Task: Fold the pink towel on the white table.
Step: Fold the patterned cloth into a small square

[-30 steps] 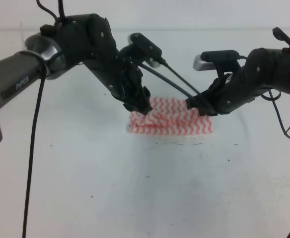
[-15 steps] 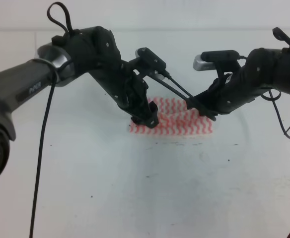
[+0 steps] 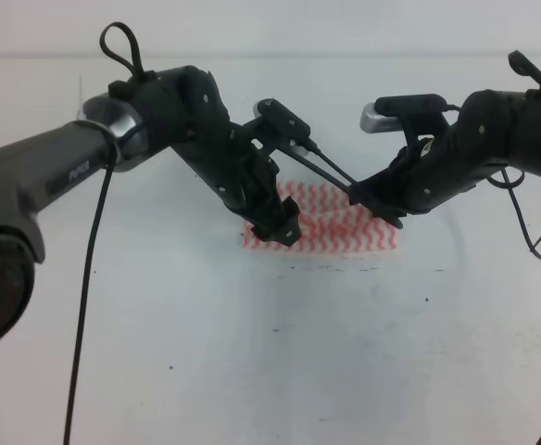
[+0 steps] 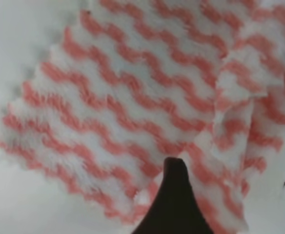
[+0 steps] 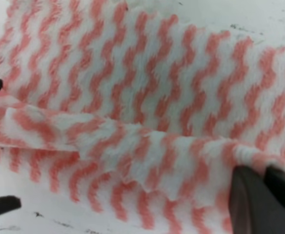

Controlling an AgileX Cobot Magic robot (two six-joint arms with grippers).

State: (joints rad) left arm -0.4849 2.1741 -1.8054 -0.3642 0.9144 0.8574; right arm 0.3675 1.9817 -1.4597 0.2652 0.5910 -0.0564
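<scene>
Left gripper (image 3: 280, 225) presses the towel (image 3: 345, 227) on the table (image 3: 252, 352), grip unclear; right gripper (image 3: 374, 206) pinches its edge.

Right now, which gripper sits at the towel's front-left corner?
The left gripper, low on the pink towel at its near-left corner. The right gripper is at the towel's far-right edge instead.

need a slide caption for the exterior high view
Both grippers, left and right, work opposite ends of the pink towel on the white table.
</scene>
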